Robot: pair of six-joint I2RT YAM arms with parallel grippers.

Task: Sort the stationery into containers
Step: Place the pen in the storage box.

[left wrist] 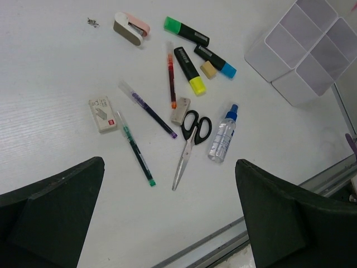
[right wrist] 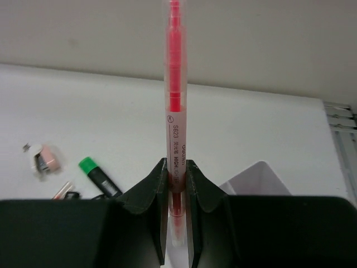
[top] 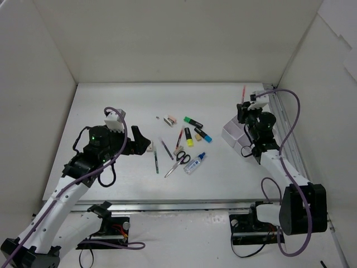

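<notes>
while the right gripper (right wrist: 175,173) clamps a pink highlighter pen (right wrist: 174,111) upright by the white organizer tray (left wrist: 262,61), frame right, its compartments look empty; other stationery (top: 181,145) lies mid-frame; left gripper (left wrist: 170,212) gapes, empty.

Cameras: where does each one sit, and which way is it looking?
Top external: high behind the arms, looking down at the table; both arms show, with the left tool and right tool.
Left wrist: on the left arm, looking down at the scissors between its open fingers.
Right wrist: on the right arm, facing the back wall past the upright pink pen its tool pinches.
Shared: all three see the green highlighter and the white tray.
</notes>
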